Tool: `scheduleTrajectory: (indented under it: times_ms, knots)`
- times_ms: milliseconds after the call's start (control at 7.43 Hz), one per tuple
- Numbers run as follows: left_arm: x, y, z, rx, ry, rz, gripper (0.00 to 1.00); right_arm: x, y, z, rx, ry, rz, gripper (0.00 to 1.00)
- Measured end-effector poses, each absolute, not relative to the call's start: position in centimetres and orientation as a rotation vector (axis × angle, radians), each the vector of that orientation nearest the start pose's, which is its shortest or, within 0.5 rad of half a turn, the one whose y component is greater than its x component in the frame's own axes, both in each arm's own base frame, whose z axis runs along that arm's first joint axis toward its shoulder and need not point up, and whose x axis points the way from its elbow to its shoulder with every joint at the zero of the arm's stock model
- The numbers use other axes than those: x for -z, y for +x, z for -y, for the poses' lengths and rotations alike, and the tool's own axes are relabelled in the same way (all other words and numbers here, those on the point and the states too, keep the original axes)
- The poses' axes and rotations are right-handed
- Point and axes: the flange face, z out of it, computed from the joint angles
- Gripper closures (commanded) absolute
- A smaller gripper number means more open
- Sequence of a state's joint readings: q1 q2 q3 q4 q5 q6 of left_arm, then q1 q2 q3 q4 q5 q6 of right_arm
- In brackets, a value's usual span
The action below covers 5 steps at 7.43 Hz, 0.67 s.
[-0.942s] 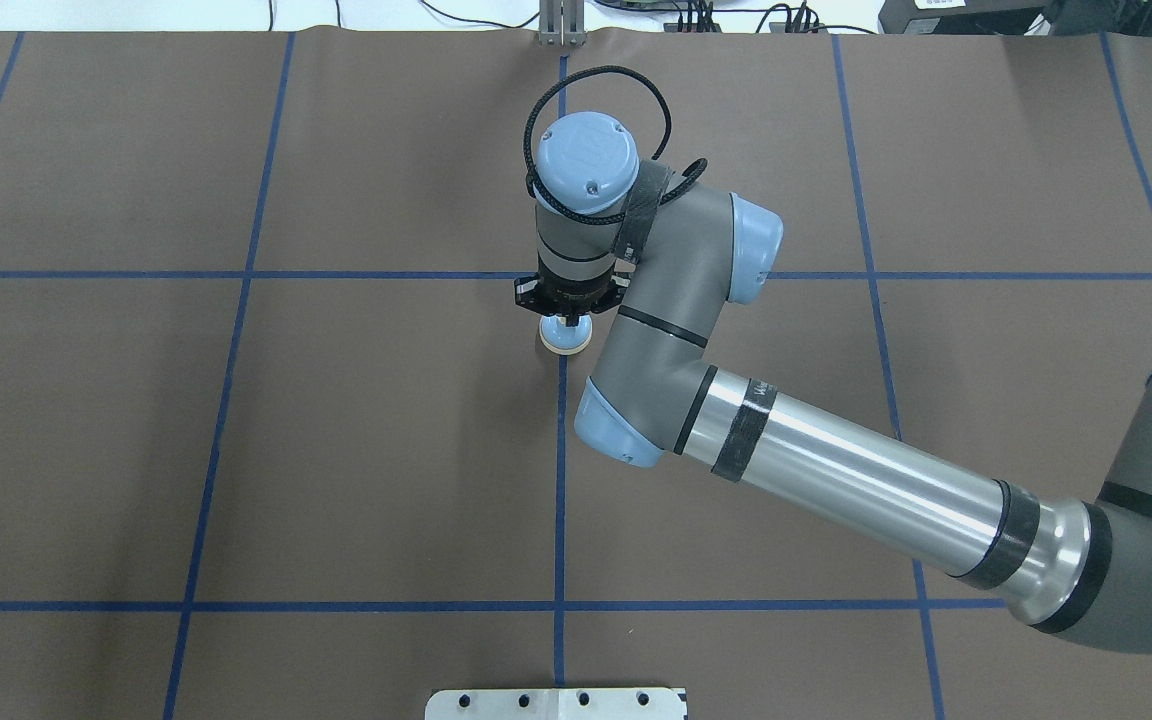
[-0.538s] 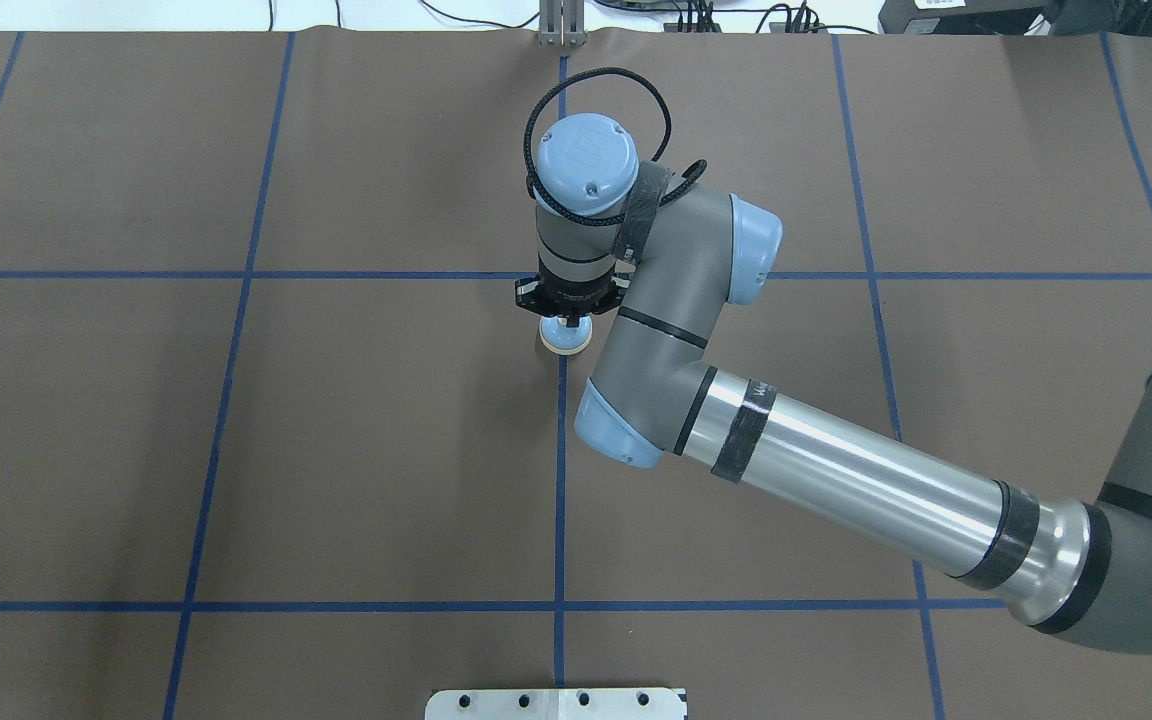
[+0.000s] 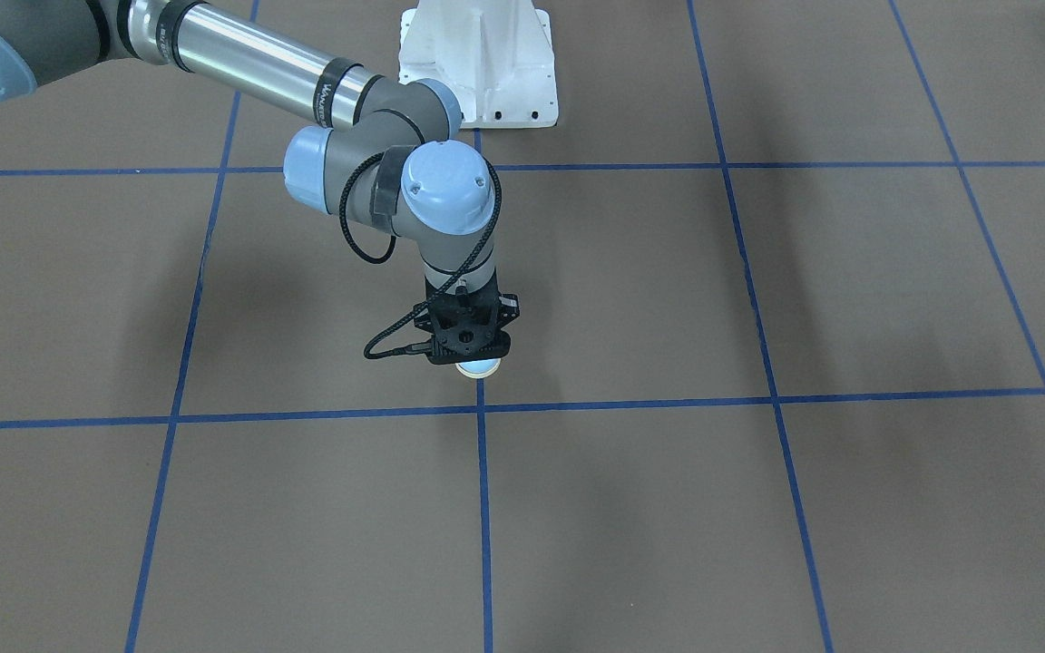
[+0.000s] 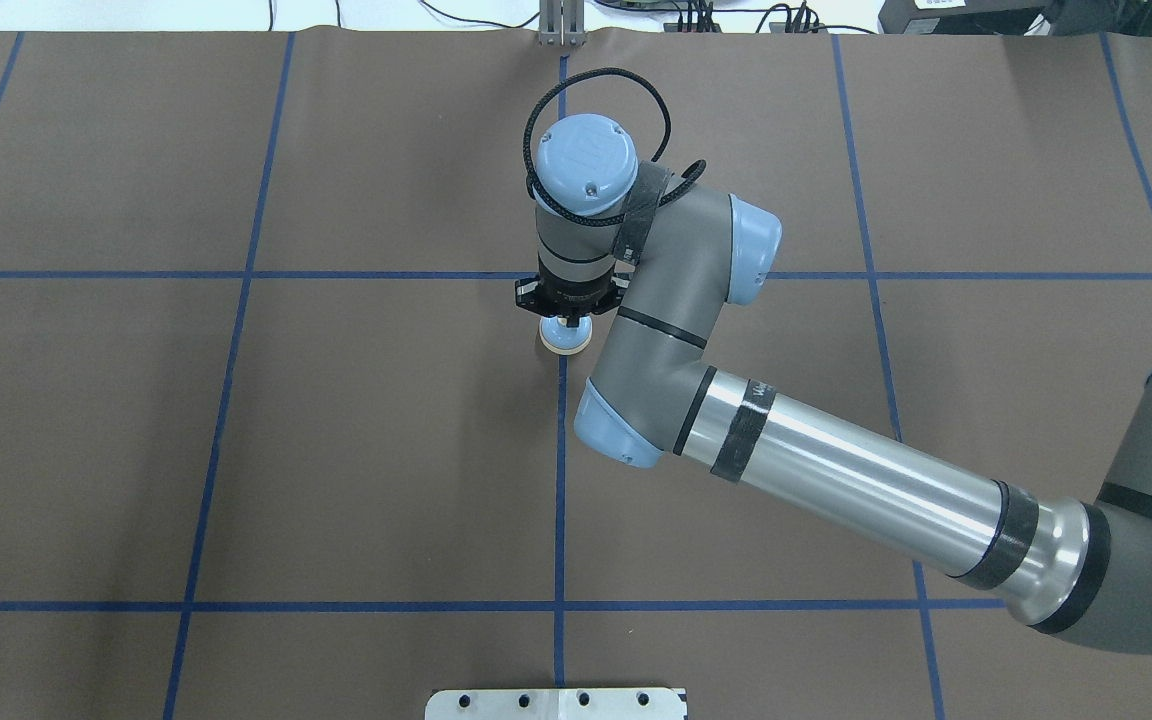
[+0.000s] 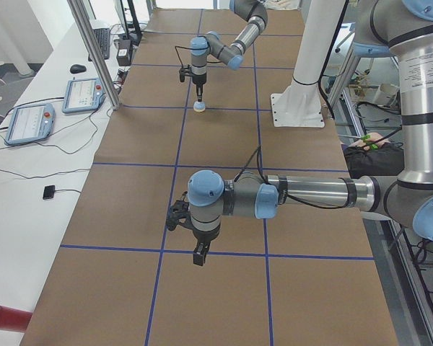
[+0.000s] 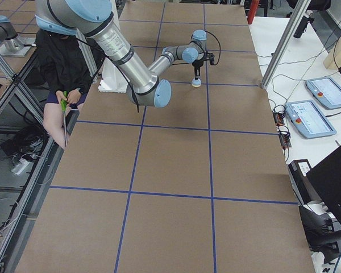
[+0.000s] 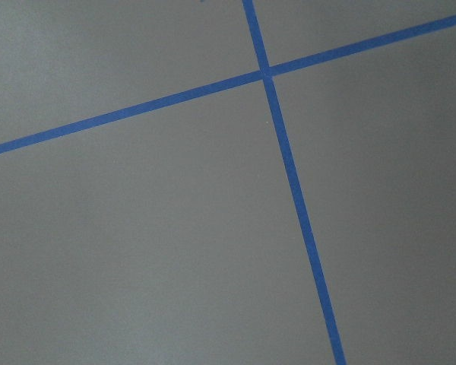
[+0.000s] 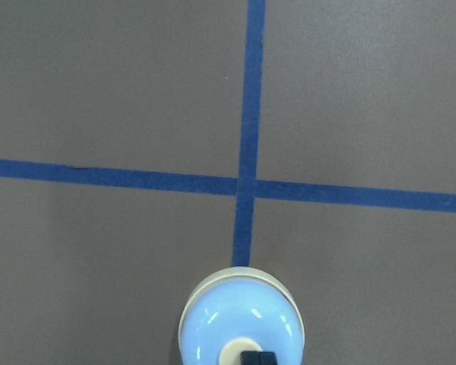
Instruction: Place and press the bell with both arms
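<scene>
Bell point(image 8: 239, 315), one, under right pincer point(image 8: 251, 357), tips together on its one button point(image 8: 232, 351) (left pincer point(image 5: 199, 254), the second: gap unclear).

right arm point(image 4: 836, 480) shifted only a trace, its tool point(image 4: 567, 322) over bell point(image 4: 564, 343)

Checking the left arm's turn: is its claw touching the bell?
Apart. The exterior left view shows the left claw hanging far from the bell.

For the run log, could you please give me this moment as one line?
right gripper: closed tips on bell button | bell: on tape line | left gripper: apart, state unclear
</scene>
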State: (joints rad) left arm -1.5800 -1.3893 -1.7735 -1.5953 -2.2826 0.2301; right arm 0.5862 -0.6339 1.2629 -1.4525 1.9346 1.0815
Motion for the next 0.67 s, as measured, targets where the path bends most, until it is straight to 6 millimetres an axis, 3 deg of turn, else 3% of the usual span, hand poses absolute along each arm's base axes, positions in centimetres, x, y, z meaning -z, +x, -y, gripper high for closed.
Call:
scheduleTrajectory:
  times_ms: [135, 269, 404, 673]
  knots:
    - [-64.3, -7.2, 41.8, -0.228, 0.128, -0.703, 0.0, -17.8, -60.7, 52.2, 0.045, 0.086, 0.819, 0.88]
    - [-64.3, -7.2, 41.8, -0.227, 0.128, -0.703, 0.0, -17.4, -60.2, 52.4, 0.042, 0.092, 0.827, 0.41]
    - [-64.4, -7.2, 41.7, -0.227, 0.126, -0.703, 0.0, -16.9, -59.4, 52.9, 0.035, 0.102, 0.834, 0.01]
    - [-64.7, -7.2, 41.7, -0.225, 0.12, -0.704, 0.0, -16.4, -56.6, 54.8, 0.002, 0.121, 0.836, 0.01]
